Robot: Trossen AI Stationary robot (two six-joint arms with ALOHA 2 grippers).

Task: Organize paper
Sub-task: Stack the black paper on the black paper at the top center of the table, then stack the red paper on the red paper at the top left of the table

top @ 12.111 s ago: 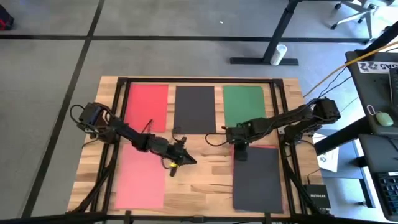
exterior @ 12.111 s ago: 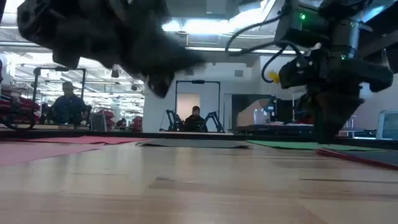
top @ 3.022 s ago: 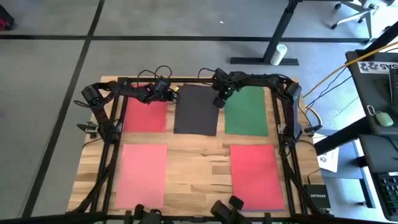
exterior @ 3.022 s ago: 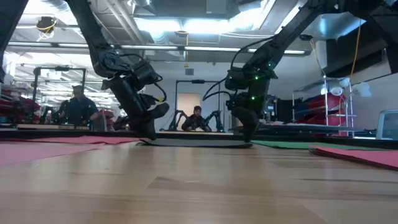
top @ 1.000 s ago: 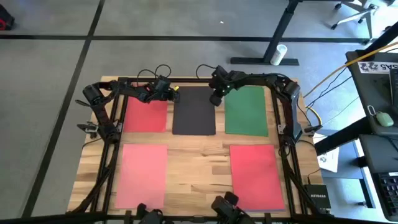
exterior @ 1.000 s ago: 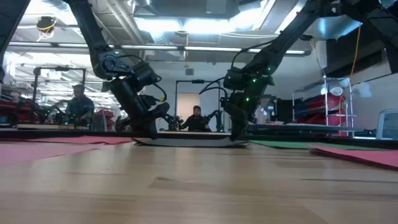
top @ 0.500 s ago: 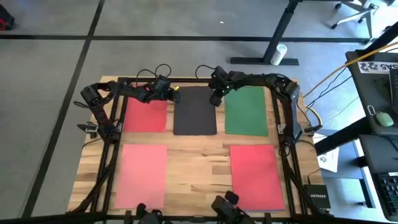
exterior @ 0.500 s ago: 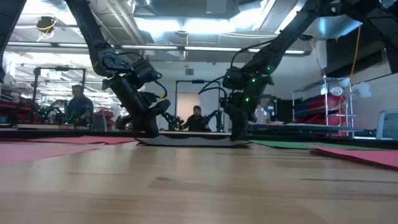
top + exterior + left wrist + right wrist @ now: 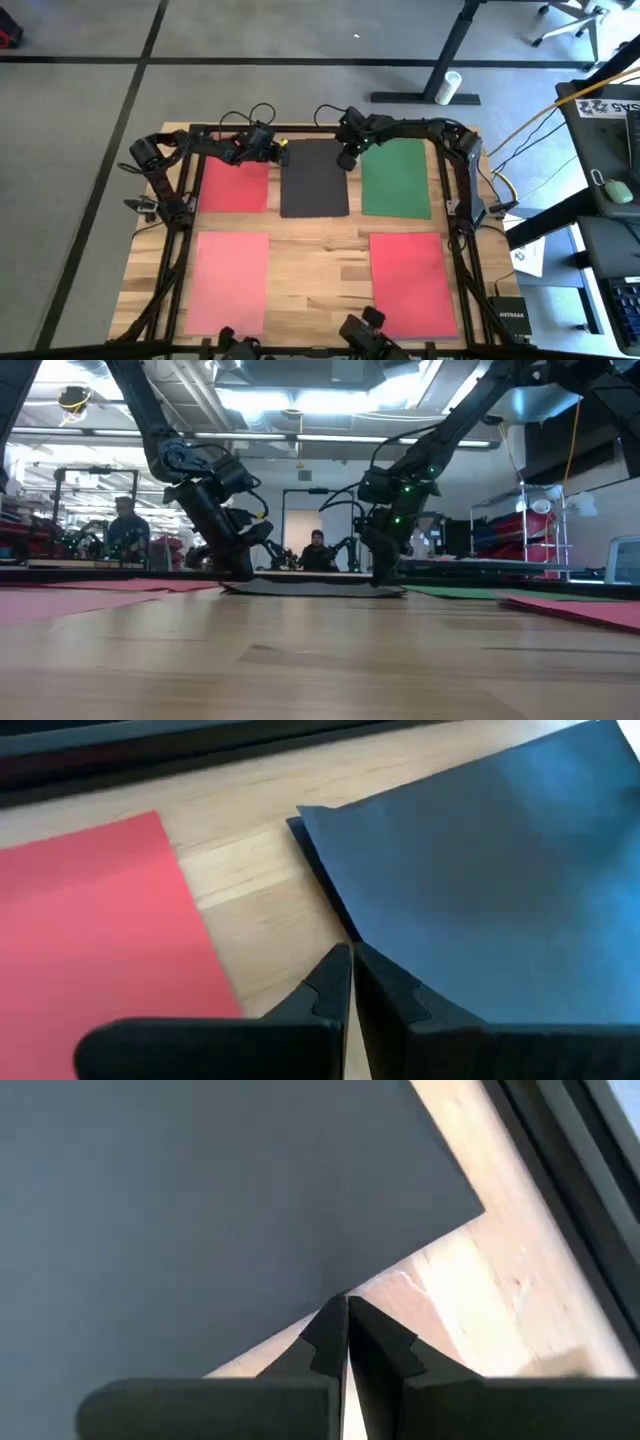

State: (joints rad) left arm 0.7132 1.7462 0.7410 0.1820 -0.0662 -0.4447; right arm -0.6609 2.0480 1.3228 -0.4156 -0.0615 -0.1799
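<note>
Black paper [image 9: 314, 178] lies in the middle of the table's [image 9: 320, 272] far row, between a red sheet [image 9: 235, 185] and a green sheet [image 9: 396, 178], its long axis running from the far edge toward the near edge. The left gripper [image 9: 275, 150] pinches its far left corner, fingers pressed together on the edge in the left wrist view; the right gripper [image 9: 345, 158] is clamped the same way on its far right corner. Two more red sheets [image 9: 227, 282] [image 9: 412, 284] lie in the near row, long axes parallel to the black one. From table height the black sheet shows only as a thin dark strip [image 9: 310, 587], its far corners hidden behind the fingers. Whether a second sheet lies under it is hard to make out.
</note>
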